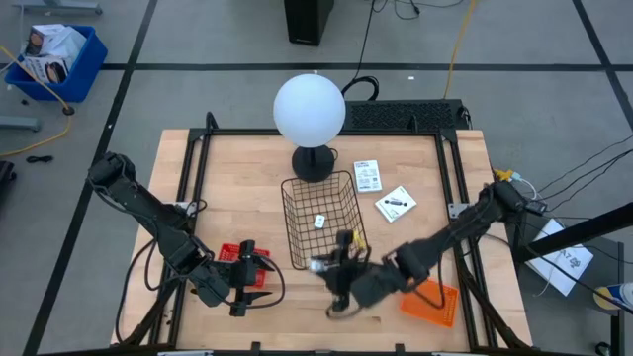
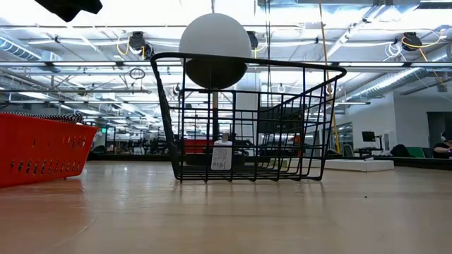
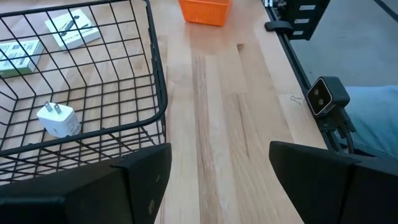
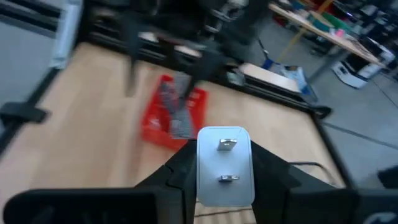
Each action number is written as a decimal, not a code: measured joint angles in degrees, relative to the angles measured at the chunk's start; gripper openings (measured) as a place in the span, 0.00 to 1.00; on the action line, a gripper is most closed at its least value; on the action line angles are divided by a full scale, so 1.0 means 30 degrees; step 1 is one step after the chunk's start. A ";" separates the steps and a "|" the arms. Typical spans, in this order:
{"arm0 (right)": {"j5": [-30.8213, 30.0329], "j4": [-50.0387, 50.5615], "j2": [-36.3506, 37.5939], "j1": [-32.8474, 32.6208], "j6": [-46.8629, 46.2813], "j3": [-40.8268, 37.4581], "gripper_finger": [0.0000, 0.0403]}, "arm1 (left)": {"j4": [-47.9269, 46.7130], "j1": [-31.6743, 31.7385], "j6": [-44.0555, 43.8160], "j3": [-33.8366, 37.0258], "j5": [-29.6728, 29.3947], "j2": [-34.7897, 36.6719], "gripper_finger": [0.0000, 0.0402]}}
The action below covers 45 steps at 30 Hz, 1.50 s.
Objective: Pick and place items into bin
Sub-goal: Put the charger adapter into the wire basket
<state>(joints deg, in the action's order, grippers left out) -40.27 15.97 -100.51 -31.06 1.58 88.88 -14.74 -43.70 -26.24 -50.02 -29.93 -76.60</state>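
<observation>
A black wire basket (image 1: 316, 222) stands mid-table with one white plug block (image 1: 319, 222) (image 3: 58, 119) lying on its floor. My right gripper (image 1: 331, 269) (image 4: 225, 186) hovers at the basket's near side, shut on a second white plug block (image 4: 225, 165). My left gripper (image 1: 255, 279) (image 3: 217, 180) is open, next to the red bin (image 1: 242, 259) and pointing toward the basket. Two white packets (image 1: 367, 175) (image 1: 396, 204) lie flat on the table right of the basket. I see a grey piece in the red bin, but no teal piece. My right gripper pinches the white plug block between its two fingers, one on each long side (image 4: 200, 177). The face with the two metal prongs (image 4: 227, 144) is turned toward the wrist camera. The fingers point toward the table's left, and the block is lifted clear of the table.
A lamp with a white globe (image 1: 310, 109) stands just behind the basket. An orange bin (image 1: 430, 299) sits at the near right and the red bin (image 2: 42, 148) at the near left. Bare wood lies between the basket and the near edge.
</observation>
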 joint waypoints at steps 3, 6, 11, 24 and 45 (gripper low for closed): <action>0.1033 0.0816 0.0541 0.1200 -0.0228 0.0000 0.24 | 0.0005 -0.0002 0.0001 0.0000 -0.0001 0.0000 0.68; 0.2679 0.1534 0.0611 0.2540 -0.0811 0.0000 0.24 | 0.0010 -0.0001 0.0007 0.0000 -0.0007 0.0000 0.68; 0.6404 0.2849 0.0082 0.4753 -0.1896 0.0000 0.24 | -0.0002 -0.0002 0.0073 0.0000 -0.0007 0.0000 0.68; 1.0937 0.4961 -0.2583 0.7685 -0.2941 -0.0015 0.24 | -0.0025 -0.0001 0.0029 0.0000 -0.0007 0.0000 0.68; 1.4523 0.5276 -0.4362 0.9434 -0.3455 -0.0869 0.24 | -0.0001 -0.0001 0.0073 0.0000 -0.0007 0.0000 0.68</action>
<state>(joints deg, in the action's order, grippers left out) 3.30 31.80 -113.59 -2.76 -8.79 86.27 -14.74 -43.70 -26.02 -50.02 -29.95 -76.60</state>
